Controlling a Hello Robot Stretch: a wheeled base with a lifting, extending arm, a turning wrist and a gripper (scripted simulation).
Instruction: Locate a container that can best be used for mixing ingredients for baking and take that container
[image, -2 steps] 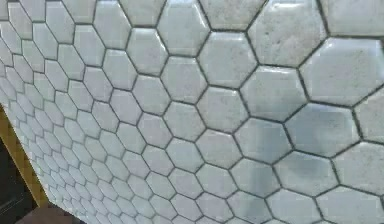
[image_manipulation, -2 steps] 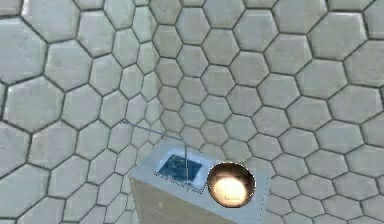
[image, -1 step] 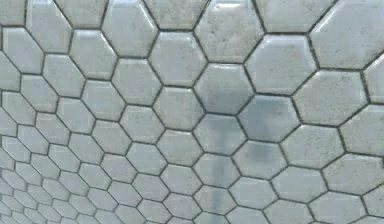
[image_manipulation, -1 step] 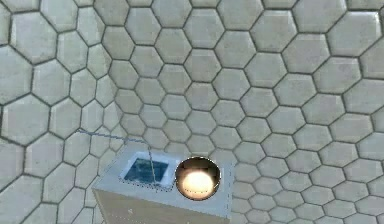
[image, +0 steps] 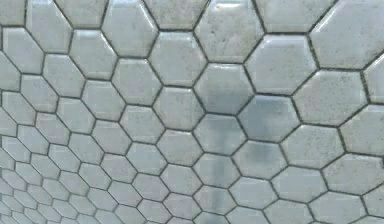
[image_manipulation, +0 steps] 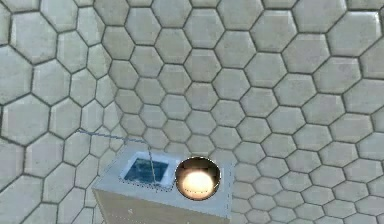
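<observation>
At the bottom middle of the arm side view, a round bowl (image_manipulation: 197, 180) is sitting on a grey table (image_manipulation: 112, 206), toward the right side of its top. The bowl is looking metallic, with a dark brownish rim and an inside that is glowing pale orange to white. Just left of it, a square bluish panel (image_manipulation: 147, 172) is lying in the tabletop, with a thin line slanting across it. Behind the table, walls (image_manipulation: 250, 70) with a pale hexagon pattern are rising, and hexagonal tiles (image: 190, 110) are running across the forward view. The gripper's state cannot be told.
</observation>
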